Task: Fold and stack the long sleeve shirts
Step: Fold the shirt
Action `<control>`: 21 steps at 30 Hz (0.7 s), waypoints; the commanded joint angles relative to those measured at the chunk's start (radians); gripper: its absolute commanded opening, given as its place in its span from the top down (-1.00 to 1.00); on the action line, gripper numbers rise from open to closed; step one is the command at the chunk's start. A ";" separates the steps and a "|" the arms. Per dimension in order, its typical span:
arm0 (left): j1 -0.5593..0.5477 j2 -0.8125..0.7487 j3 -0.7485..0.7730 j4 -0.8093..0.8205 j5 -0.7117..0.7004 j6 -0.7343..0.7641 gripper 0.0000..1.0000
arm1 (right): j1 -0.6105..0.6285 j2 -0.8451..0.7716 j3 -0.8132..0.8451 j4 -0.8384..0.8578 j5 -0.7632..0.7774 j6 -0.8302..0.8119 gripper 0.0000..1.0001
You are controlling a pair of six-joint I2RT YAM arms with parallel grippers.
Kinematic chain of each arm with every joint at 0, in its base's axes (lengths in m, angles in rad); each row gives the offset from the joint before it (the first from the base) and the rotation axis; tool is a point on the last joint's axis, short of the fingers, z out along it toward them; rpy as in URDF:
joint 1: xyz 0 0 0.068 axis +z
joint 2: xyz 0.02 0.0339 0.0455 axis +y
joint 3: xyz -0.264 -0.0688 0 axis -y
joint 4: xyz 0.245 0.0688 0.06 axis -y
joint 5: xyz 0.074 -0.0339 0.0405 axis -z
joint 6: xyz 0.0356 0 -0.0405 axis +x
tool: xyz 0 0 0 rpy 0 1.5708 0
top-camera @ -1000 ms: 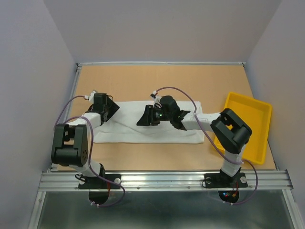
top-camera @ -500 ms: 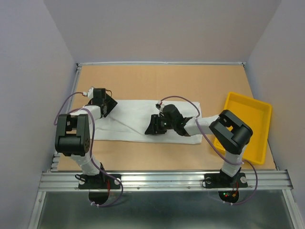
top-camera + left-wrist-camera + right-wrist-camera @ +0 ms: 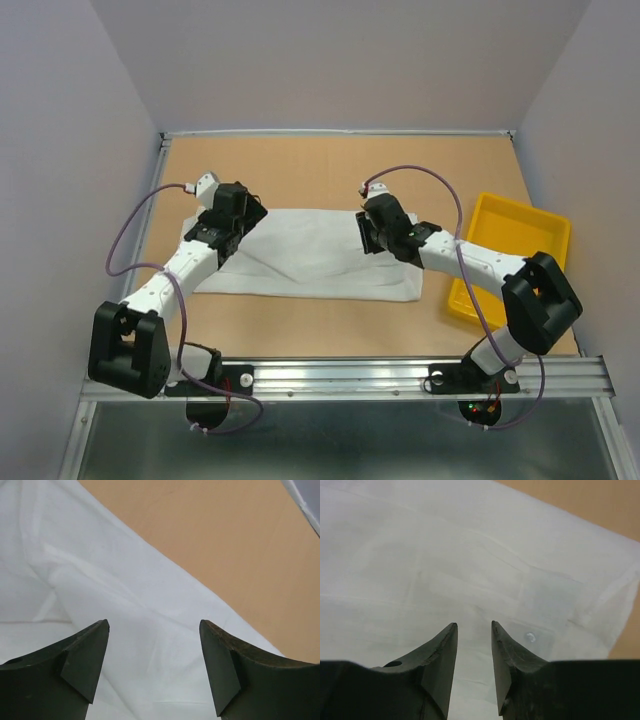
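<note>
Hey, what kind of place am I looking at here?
Probably a robot lab cell: two arms bolted to a metal rail, a table boxed by plain walls, a shirt laid out.

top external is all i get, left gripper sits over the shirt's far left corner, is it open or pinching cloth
Observer: Open. The left wrist view shows the left gripper spread wide with nothing held in it. The shirt lies below.
Operator: and the right one, shut on cloth
Observer: No. The right wrist view shows the right gripper with only a narrow gap. The shirt shows through that gap and nothing is pinched.
Operator: anything on the cloth near it
Observer: Yes, a pale rectangular patch close beside the gripper, perhaps a label under the fabric.
</note>
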 commanded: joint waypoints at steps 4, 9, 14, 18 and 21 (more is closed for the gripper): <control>-0.080 0.101 -0.088 -0.113 -0.117 -0.072 -0.61 | -0.035 0.040 0.040 -0.121 0.160 -0.146 0.28; -0.084 0.323 0.013 -0.136 -0.144 -0.026 -0.43 | -0.035 0.103 0.022 -0.159 0.125 -0.108 0.28; -0.082 0.475 0.152 -0.186 -0.157 0.040 -0.38 | -0.035 0.157 -0.007 -0.237 0.058 -0.027 0.28; -0.074 0.560 0.279 -0.238 -0.194 0.112 -0.39 | -0.012 0.156 -0.052 -0.314 -0.096 0.053 0.28; -0.071 0.658 0.445 -0.278 -0.225 0.181 -0.42 | 0.050 0.130 -0.088 -0.339 -0.181 0.155 0.28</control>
